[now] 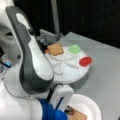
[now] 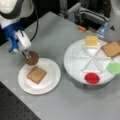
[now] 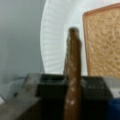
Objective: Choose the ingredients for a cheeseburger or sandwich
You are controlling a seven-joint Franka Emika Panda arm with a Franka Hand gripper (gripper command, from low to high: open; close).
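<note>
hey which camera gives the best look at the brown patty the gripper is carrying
A front view: the patty shows its whole round face, pinched in the gripper over the edge of the white plate. The wrist view shows it only edge-on, to the left of the bread slice. In a front view, the arm hides it.

So camera setup here: a front view sits right behind the robot arm (image 1: 27, 62), looking down past it, so the arm fills most of that front view's left and bottom. Beyond it you get the divided tray (image 1: 71, 72) and only a sliver of the white plate (image 1: 87, 105) at the bottom.

A front view from the opposite side looks down from higher and further back, taking in the grey bench (image 2: 65, 105), the whole plate (image 2: 50, 82) and the tray (image 2: 75, 67) together.

Both front views share tray and plate.

The wrist view is super close, pointing down along the gripper (image 3: 72, 82) at the plate's rim (image 3: 50, 45) and a bread square (image 3: 105, 42).
</note>
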